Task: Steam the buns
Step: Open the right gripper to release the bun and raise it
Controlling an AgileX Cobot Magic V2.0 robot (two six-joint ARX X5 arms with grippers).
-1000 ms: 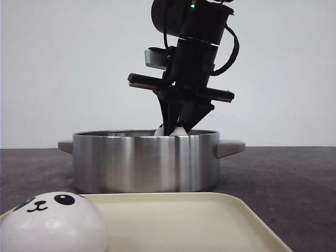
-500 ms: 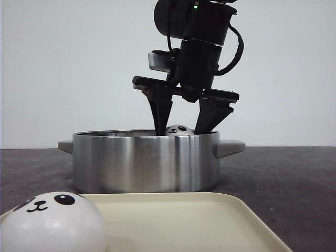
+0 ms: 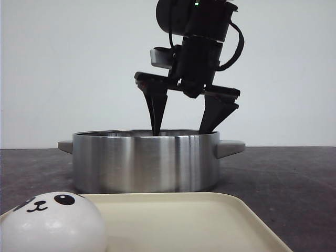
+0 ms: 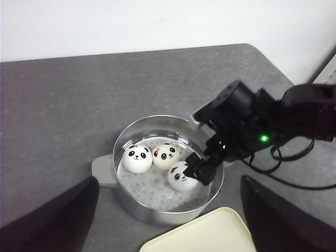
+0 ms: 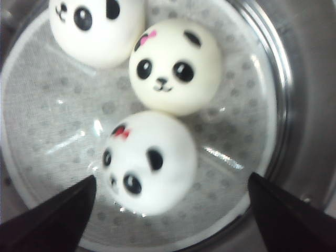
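Three white panda-faced buns lie in the steel pot (image 4: 124, 195) on its perforated liner: one bun (image 4: 137, 158), a second bun (image 4: 166, 155) and a third bun (image 4: 181, 177). My right gripper (image 3: 181, 130) hangs open just above the pot's rim (image 3: 144, 134). In the right wrist view its fingers (image 5: 50, 220) stand wide on either side of the third bun (image 5: 148, 161), clear of it. A fourth bun (image 3: 50, 223) sits on the cream tray (image 3: 199, 220). My left gripper (image 4: 169, 181) is open and empty, high above the pot.
The pot's side handles (image 3: 230, 147) stick out left and right. The cream tray lies in front of the pot, its corner showing in the left wrist view (image 4: 199, 233). The dark grey tabletop (image 4: 63, 105) ends at a white wall behind.
My right gripper opened and let go of the third bun, which dropped below the pot's rim. The gripper rose slightly.
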